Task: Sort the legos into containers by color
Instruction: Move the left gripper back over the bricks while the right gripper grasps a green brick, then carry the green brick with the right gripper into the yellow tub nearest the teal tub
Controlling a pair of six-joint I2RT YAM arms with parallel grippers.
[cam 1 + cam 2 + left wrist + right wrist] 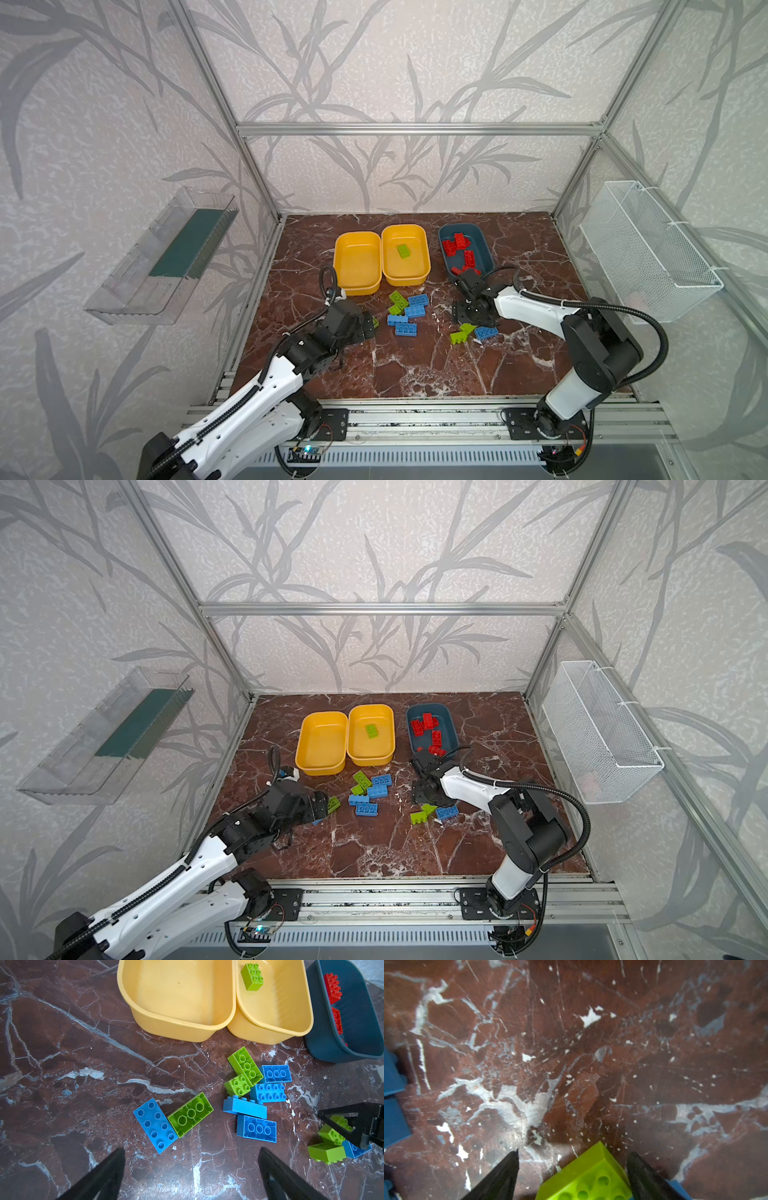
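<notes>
Two robot arms reach over a red marble surface (pixel 415 374) scattered with bricks. The left end effector (pixel 192 1152) hangs well above the surface, jaws spread wide and holding nothing. In the left wrist view a blue brick (pixel 154 1125) and an upturned green brick (pixel 190 1114) lie touching just ahead of its fingertips. The right end effector (pixel 574 1153) points down at the surface, jaws apart, straddling a studded green brick (pixel 589 1178). The brick sits close against one finger while bare surface shows between it and the other, so it is not clamped. Just beside it lie another green brick (pixel 457 337) and a second blue brick (pixel 486 332). Between the arms, a bunch (pixel 414 311) of four blue and two green bricks rests on the surface, near the tubs. At the back, a yellow tub (pixel 357 264) stands touching a second yellow tub (pixel 409 270), which holds a lone green brick (pixel 403 250). Just apart from them, toward the right arm's side, a teal tub (pixel 484 253) holds the red bricks (pixel 457 243), several piled at its far end and others nearer its front rim. A clear tray (pixel 166 257) hangs on one side wall and a white mesh basket (pixel 648 249) on the other.
</notes>
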